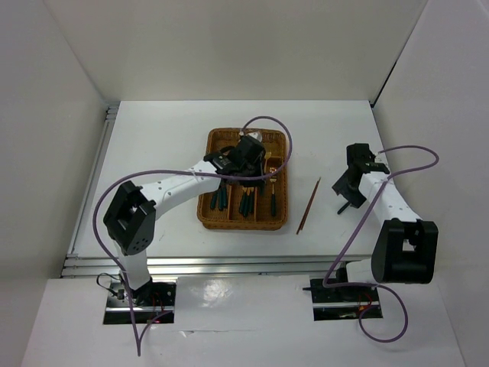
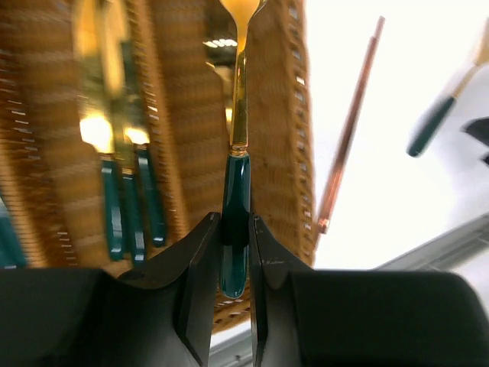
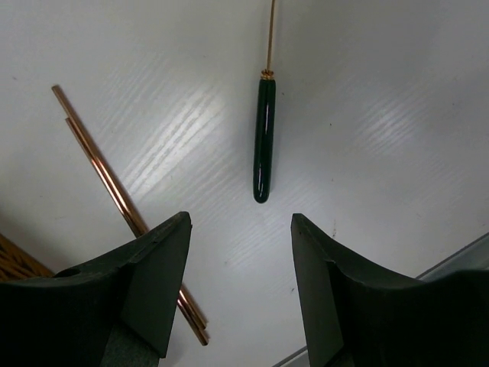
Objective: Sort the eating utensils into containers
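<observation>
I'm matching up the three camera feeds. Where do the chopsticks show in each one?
Top external: the chopsticks lie slanted just right of the wicker tray, right of centre.
Left wrist: upper right, a slanted reddish pair beyond the tray's right wall.
Right wrist: left side, running diagonally toward the bottom.
Shared landmark: the wicker tray, whose corner shows at the right wrist view's lower left.
</observation>
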Robot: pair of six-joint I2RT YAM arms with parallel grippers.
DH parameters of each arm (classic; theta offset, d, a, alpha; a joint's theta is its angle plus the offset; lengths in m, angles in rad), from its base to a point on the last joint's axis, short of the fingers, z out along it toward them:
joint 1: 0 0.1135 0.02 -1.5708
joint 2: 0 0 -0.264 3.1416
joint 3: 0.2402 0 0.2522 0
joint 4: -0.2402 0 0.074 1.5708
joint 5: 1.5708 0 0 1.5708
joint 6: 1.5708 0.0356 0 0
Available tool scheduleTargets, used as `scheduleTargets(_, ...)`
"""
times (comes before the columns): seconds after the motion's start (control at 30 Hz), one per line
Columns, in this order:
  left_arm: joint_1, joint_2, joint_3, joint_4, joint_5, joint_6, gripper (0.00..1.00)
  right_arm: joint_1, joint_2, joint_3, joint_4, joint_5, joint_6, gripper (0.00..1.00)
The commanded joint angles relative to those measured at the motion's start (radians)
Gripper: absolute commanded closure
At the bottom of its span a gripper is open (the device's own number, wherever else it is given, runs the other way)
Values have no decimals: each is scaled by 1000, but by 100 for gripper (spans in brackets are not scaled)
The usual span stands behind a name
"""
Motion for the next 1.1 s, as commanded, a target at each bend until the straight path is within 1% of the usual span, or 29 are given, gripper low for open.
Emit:
scheduleTargets(0.0, -39, 16, -3, 92, 21, -66, 82, -6, -30, -22, 43, 7, 26, 37)
scheduleTargets(0.1, -51, 28, -32, 119, -8, -123, 82, -6, -39, -42, 55, 7, 36, 37)
scheduleTargets(0.2, -61, 38, -54, 100, -17, -175, 82, -6, -48, -51, 64, 7, 36, 37)
scheduleTargets(0.37, -82, 61, -78, 111, -49, -175, 82, -6, -48, -72, 84, 7, 36, 37)
scheduleTargets(0.4, -91, 74, -78, 111, -60, -175, 80, -6, -48, -72, 84, 7, 36, 37)
scheduleTargets(0.57, -91, 115, -57, 122, -48, -164, 79, -6, -47, -92, 93, 26, 45, 37)
scheduleTargets(0.67, -91, 139, -46, 111, -48, -164, 76, -6, -56, -92, 102, 35, 34, 37)
scheduleTargets(0.83, -91, 139, -37, 99, -48, -164, 60, -6, -38, -92, 103, 47, 25, 37)
scheduleTargets(0.87, -91, 139, -28, 88, -57, -164, 54, -6, -37, -101, 103, 47, 25, 37)
scheduleTargets(0.97, -91, 139, -2, 74, -57, -142, 46, -6, -15, -101, 103, 47, 25, 37)
scheduleTargets(1.0, -91, 139, 12, 51, -57, -132, 39, -6, -4, -101, 103, 72, 25, 37)
scheduleTargets(1.03, -91, 139, 34, 25, -46, -117, 36, -6, -4, -101, 86, 81, 37, 37)
scheduleTargets(1.07, -91, 139, 85, -33, -46, -105, 34, -6, -4, -92, 64, 90, 48, 37)
